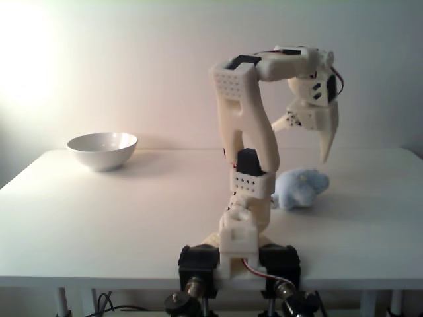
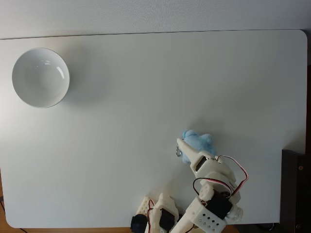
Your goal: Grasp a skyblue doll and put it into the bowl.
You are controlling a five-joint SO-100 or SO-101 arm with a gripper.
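Observation:
The skyblue doll (image 1: 301, 188) is a small fluffy pale-blue lump lying on the white table, just right of the arm's base. In the fixed view from above, the doll (image 2: 200, 141) lies right of centre about midway between the table's front and back edges, partly covered by the gripper, with a small metal clip showing at its left. My gripper (image 1: 299, 142) hangs a short way above the doll, open and empty, one finger pointing down and the other out to the left. From above, the gripper (image 2: 186, 147) overlaps the doll's left side. The white bowl (image 1: 102, 150) stands empty at the far left (image 2: 40, 77).
The arm's base (image 1: 238, 257) is clamped at the table's front edge, with cables below it. The bare white table (image 2: 146, 107) stretches between the doll and the bowl. A dark piece of furniture (image 2: 296, 189) stands beyond the table's right edge. A pale wall rises behind the table.

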